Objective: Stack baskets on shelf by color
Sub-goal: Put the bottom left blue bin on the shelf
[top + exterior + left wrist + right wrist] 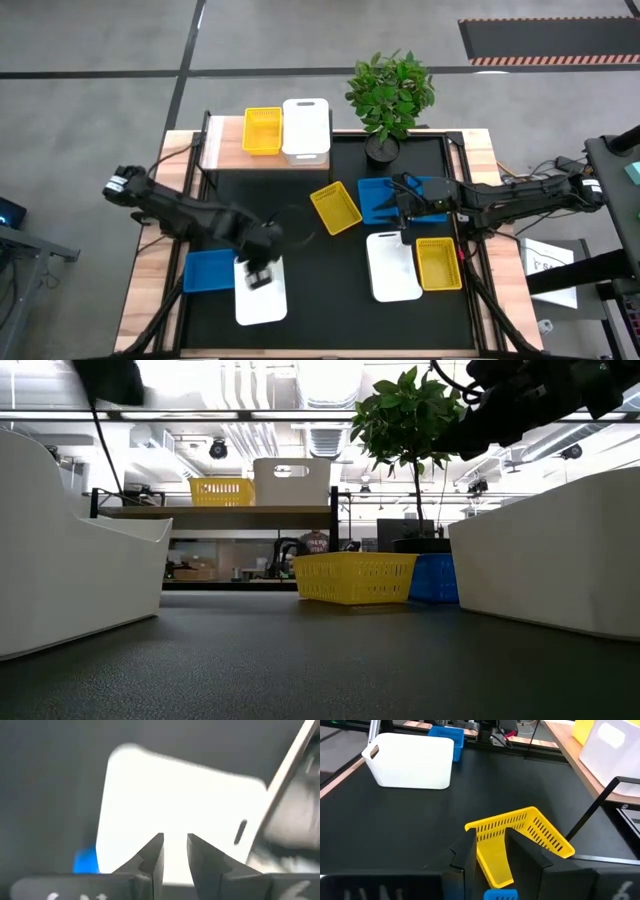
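On the light-wood shelf [224, 142] at the far left stand a yellow basket [262, 131] and a white basket [306, 129], each on its base. On the black table lie a yellow basket [336, 207], a blue basket [378, 199], a white basket [393, 265] and another yellow basket [438, 263]. At the near left are a blue basket [209, 270] and a white basket [262, 298]. My left gripper [175, 851] hangs above that white basket [180, 805], pointing down, fingers slightly apart, nothing between them. My right gripper [491, 851] hovers open over the middle blue basket, facing the yellow basket [520, 837].
A potted plant [390, 95] stands at the far edge, right of the shelf. Black rails [455, 160] and wooden borders frame the table. In the low view the two white baskets [70, 550] [560, 550] flank an open strip of table leading to the shelf [250, 512].
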